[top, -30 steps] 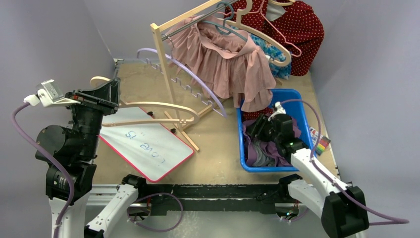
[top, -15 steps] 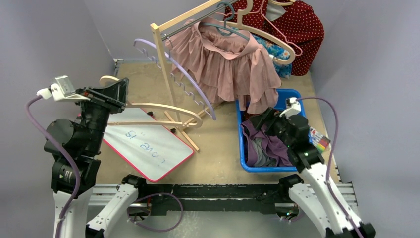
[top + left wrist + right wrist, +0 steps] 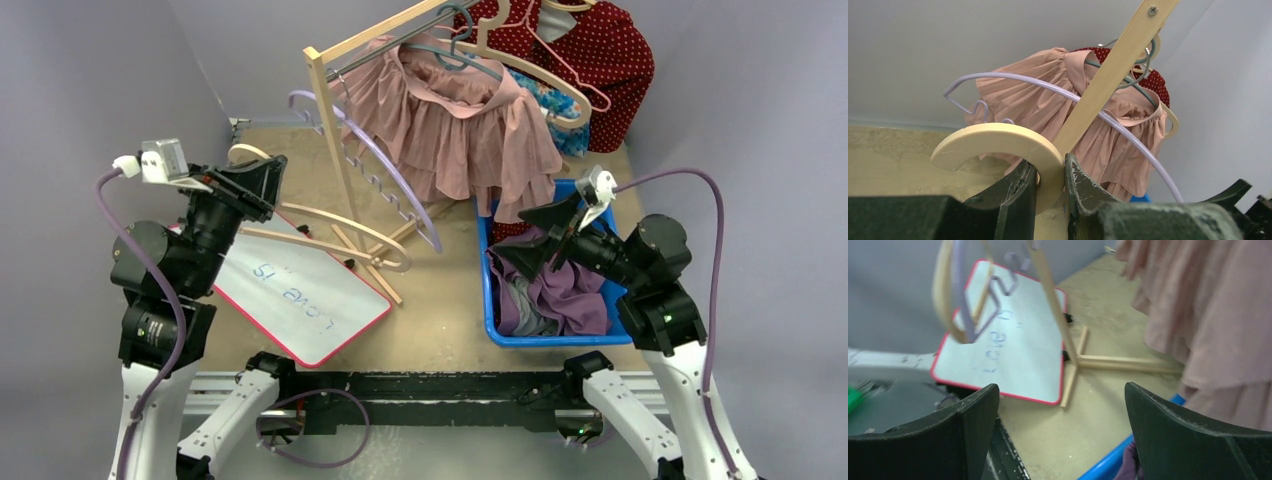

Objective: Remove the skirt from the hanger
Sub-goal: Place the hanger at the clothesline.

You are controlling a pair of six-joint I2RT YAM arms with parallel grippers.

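A pink pleated skirt hangs on a grey-blue hanger on the wooden rack at the back. It also shows in the left wrist view and the right wrist view. My left gripper is shut on the hook of a bare wooden hanger and holds it above the table; the hook is pinched between the jaws. A lavender notched hanger arcs beside it. My right gripper is open and empty above the blue bin, and the right wrist view shows nothing between its jaws.
A purple garment lies in the bin with other clothes. A red-edged whiteboard lies front left. Red dotted clothing and more wooden hangers hang at the back right. The rack's foot runs across the table.
My left gripper has moved right with the wooden hanger. My right gripper has risen out of the bin, open, and the purple garment stays in the bin.
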